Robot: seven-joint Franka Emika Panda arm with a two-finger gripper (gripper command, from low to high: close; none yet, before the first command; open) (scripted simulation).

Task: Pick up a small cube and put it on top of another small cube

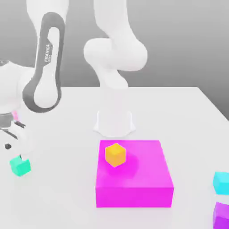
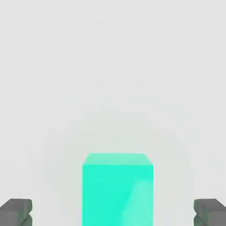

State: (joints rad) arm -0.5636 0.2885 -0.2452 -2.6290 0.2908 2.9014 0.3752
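One white Franka arm is reaching down toward the exterior view's left, its gripper (image 1: 13, 136) hovering just above the small mint-green cube (image 1: 20, 166). That cube is sitting on the white tabletop (image 1: 58, 201) near the exterior view's left edge, well apart from the other things.

In the hand view, the mint-green cube (image 2: 117, 190) is lying between two dark grey fingers (image 2: 16, 212), one showing at each lower corner of the picture. The fingers are standing wide apart, with clear gaps of tabletop (image 2: 113, 66) on both sides of the cube, so they are not touching it.

Counting the blocks in the exterior view: four small cubes and one large flat block. One orange cube (image 1: 116, 154) is resting on top of the single magenta block (image 1: 134, 181), toward that block's back-left part. One cyan cube (image 1: 221, 182), bluer than the mint one, is sitting at the exterior view's right edge, and one purple cube (image 1: 221, 215) is sitting just in front of it, both partly cut off by the frame.

The arm's white base (image 1: 114, 120) is standing on the tabletop just behind the magenta block.
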